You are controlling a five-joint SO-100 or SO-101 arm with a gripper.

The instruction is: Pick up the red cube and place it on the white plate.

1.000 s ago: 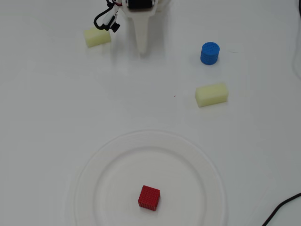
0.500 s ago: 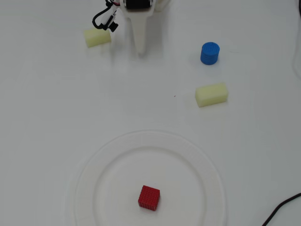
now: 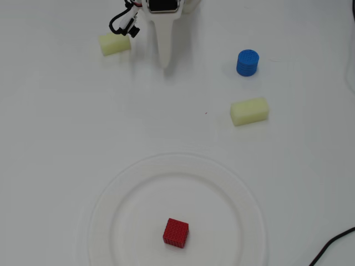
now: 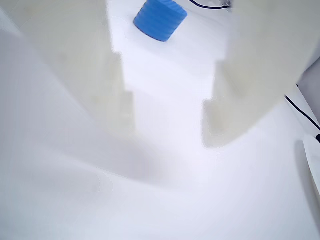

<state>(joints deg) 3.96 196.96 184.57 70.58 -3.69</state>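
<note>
Spanning both views, bare white table [image 3: 50, 138] holds white plate [image 3: 244, 194].

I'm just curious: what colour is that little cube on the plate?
The cube is bright red with a fine grid texture, clearest in the overhead view.

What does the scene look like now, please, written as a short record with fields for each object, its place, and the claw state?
red cube: resting on the white plate, near its lower middle in the overhead view
blue cylinder: upright on the table, upper right, off the plate
yellow blocks: one below the cylinder, one beside the arm at upper left
claw: open, empty, away from the plate
task state: cube appears already placed
</note>
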